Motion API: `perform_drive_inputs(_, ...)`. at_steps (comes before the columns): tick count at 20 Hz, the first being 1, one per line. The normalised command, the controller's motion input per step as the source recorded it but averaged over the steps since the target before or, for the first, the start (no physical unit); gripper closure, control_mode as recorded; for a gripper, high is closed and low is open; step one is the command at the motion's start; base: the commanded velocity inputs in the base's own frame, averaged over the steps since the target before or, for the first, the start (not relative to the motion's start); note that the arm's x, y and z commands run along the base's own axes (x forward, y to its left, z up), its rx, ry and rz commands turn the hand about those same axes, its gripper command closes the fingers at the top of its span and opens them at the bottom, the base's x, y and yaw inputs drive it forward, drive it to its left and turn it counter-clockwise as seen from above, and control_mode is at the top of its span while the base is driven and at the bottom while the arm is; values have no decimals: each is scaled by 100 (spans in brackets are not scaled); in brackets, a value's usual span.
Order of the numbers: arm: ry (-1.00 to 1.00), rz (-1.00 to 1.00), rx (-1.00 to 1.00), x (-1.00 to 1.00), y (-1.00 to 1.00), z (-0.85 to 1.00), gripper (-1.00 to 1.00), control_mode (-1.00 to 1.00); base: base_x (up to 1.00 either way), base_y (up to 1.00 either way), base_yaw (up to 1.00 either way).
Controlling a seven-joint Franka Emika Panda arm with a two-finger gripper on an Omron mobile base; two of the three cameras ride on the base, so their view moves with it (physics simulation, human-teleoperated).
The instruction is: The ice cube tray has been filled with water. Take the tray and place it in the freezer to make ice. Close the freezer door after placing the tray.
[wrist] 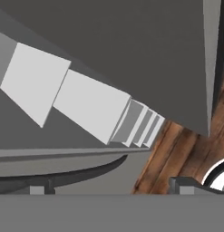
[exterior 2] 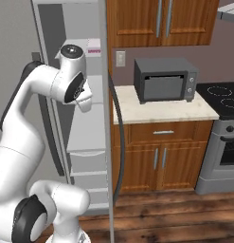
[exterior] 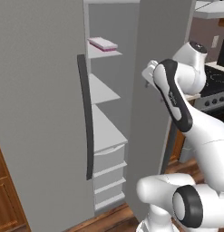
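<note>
Lavender ice cube tray (exterior: 103,44) on the open freezer's (exterior: 41,90) top shelf.

The tall grey freezer (exterior: 41,113) looks matt and smooth, beside glossy brown wooden cabinets (exterior 2: 158,159) and plank floor (exterior 2: 184,218).

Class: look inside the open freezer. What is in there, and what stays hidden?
Inside the freezer, the ice cube tray lies on the top shelf. Bare shelves sit below it, then closed drawers whose contents are hidden. The open door covers the compartment's right side.
</note>
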Motion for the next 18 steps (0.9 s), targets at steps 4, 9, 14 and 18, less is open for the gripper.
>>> perform_drive_inputs(4, -4, 0, 0, -9, -55, -26, -100, -100, 0, 0, 0)
perform_drive_inputs(9, -3, 0, 2, 0, -80, -25, -100, -100, 0, 0, 0)
perform_drive_inputs(14, -8, 0, 4, 1, -78, -12, -100, -100, 0, 0, 0)
perform_drive_inputs(18, -10, 1, 6, 8, -70, -1, -100, -100, 0, 0, 0)
